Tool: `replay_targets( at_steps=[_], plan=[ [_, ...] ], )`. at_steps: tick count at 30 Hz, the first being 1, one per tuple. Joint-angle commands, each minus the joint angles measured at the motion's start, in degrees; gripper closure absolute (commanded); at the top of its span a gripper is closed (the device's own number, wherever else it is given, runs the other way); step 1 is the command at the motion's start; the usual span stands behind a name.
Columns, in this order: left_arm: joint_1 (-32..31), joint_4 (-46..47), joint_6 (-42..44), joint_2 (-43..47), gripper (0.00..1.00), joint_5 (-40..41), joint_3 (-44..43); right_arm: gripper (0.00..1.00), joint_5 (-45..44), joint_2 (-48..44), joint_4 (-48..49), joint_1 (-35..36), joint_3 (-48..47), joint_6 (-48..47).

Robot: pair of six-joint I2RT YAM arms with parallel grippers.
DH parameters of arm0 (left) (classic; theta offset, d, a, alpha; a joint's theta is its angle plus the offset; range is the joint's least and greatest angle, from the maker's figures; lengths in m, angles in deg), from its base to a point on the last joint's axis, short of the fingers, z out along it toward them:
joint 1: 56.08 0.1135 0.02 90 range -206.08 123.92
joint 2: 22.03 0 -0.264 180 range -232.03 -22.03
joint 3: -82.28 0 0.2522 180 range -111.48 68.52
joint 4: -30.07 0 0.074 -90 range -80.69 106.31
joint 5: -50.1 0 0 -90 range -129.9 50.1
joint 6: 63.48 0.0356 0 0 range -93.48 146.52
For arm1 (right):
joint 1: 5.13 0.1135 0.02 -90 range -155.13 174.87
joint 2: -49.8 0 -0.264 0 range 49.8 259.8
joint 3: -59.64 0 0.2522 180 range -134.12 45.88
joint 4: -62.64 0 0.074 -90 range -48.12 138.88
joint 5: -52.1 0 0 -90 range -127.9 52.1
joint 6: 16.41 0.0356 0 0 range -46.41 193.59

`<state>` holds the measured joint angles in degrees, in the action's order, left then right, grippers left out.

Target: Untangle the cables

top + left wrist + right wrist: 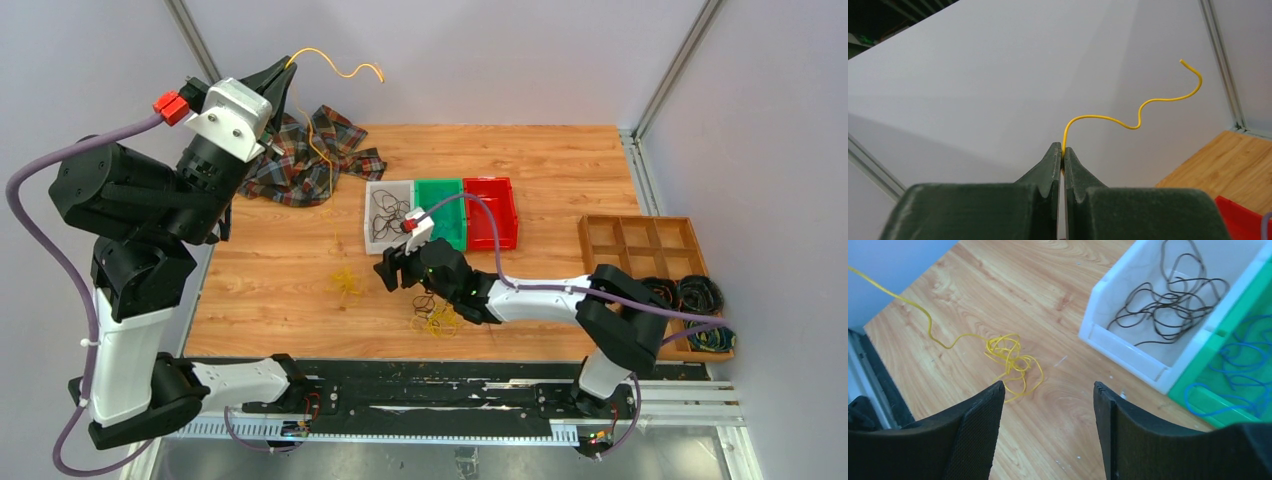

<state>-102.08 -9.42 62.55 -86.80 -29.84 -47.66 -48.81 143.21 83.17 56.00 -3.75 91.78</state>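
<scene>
My left gripper (285,70) (1063,150) is raised high at the back left, shut on a yellow cable (1138,112). The cable's free end waves above the jaws (345,68); its other part hangs down to a small yellow tangle (347,283) (1009,354) on the table. My right gripper (392,270) (1048,385) is open and empty, low over the bare wood just right of that tangle. A second yellow and black tangle (437,318) lies under the right arm. The white bin (372,240) (1128,342) holds black cables, the green bin (440,190) (1198,390) blue ones.
A red bin (490,212) stands right of the green one. A plaid cloth (310,155) lies at the back left. A wooden compartment tray (640,235) at the right holds black wire coils (700,292). Grey walls enclose the table.
</scene>
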Motion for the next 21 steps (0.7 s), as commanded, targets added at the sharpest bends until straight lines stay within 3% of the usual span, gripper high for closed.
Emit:
replay_targets(
  at_steps=[1,12,17,21],
  plan=[
    [-0.4,0.7,1.2,0.2,0.95,-0.1,-0.3,0.35,7.2,1.5,4.6,1.7,-2.4,1.7],
    [-0.4,0.2,0.9,0.5,0.95,-0.7,-0.5,0.27,7.5,-1.6,7.2,5.3,2.6,1.9],
    [-0.4,-1.6,0.1,-0.2,0.95,-0.9,-3.2,0.30,1.8,-0.1,4.9,2.4,1.0,1.4],
    [-0.4,-1.9,0.4,0.0,0.95,-0.7,-3.3,0.33,8.0,1.8,8.2,-0.3,-0.9,1.8]
  ],
)
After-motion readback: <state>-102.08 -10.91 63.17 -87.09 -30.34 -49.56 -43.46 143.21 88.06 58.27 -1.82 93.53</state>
